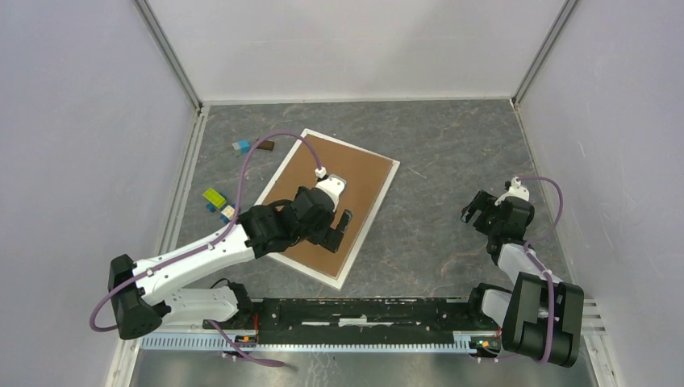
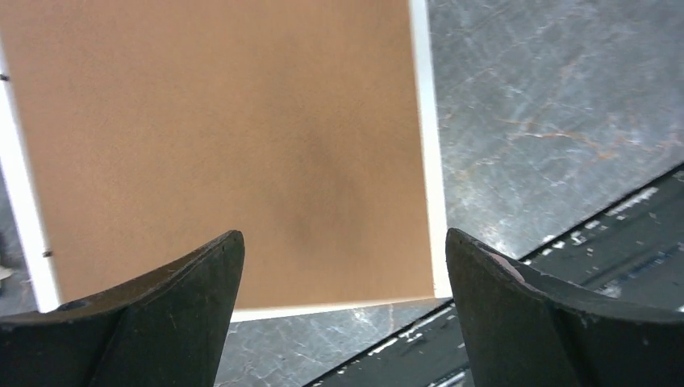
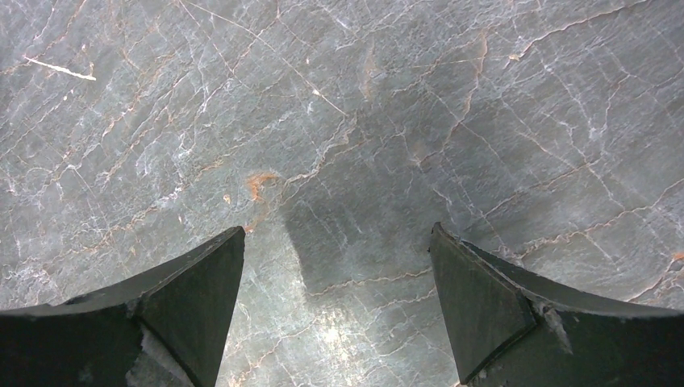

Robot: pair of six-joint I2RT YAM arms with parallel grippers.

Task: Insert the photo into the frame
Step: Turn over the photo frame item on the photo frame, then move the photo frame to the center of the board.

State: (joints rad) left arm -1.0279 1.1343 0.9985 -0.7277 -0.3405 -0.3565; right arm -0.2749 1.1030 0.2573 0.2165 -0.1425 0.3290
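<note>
White thin-edged frame lies flat, skewed, centre-left of top view, brown backing board filling it. Left gripper above its lower corner, jaws spread wide, holding nothing. Right gripper spread wide, holding nothing, over grey veined table at right.

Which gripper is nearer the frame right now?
Left. The left gripper hangs open directly above the backing board set in the frame; the right gripper hangs open over the table, well off to the frame's right.
</note>
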